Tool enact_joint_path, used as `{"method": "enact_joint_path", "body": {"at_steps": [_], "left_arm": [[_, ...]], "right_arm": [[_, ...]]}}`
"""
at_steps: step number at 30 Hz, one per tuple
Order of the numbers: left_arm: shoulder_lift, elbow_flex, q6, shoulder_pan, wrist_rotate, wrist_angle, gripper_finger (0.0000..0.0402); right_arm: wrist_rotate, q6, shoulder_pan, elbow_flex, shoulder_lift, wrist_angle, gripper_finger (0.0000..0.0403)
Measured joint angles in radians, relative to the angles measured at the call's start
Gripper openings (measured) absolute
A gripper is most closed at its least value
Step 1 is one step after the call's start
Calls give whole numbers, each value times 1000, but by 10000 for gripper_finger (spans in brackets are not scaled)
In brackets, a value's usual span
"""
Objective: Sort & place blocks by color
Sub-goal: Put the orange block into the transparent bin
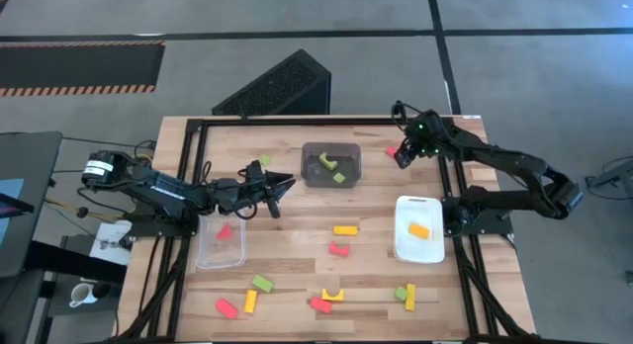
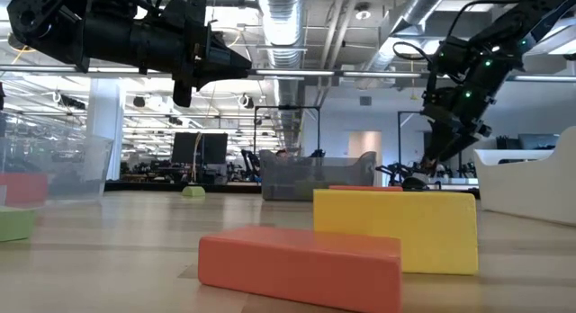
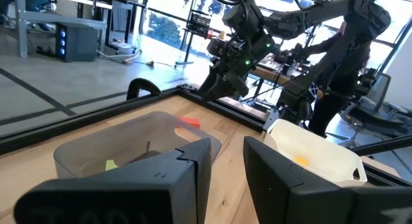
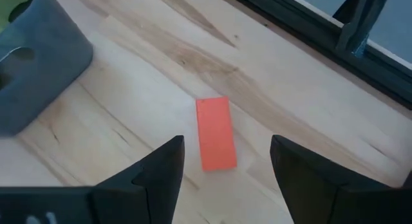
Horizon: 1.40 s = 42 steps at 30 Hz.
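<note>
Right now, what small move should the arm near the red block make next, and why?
Probably lower straight down. The right gripper hangs open above the red block, which lies flat on the table between its fingers, untouched. Descending would bring the fingers alongside it for a grasp.

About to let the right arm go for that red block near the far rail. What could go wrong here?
The right gripper is open above the red block, which lies skewed between its fingers, so closing may spin it. The dark grey bin and table rail sit close, so a nudged block could slide against them.
</note>
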Motion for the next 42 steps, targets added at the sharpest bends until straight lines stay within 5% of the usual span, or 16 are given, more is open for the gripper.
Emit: {"method": "enact_joint_path", "body": {"at_steps": [15,22,32,36,42], "left_arm": [[0,0,8,0,-23,3,78],[0,0,8,0,-23,-2,78],[0,0,8,1,-20,-1,78],[0,0,8,1,-16,-1,78],[0,0,11,0,-15,-1,78]], "right_arm": [[-8,-53,-46,66,322,35,267],[-52,-53,-35,81,389,40,266],[29,-49,37,87,437,35,262],[38,-52,70,87,451,25,226],[46,-9,122,85,416,-11,114]]}}
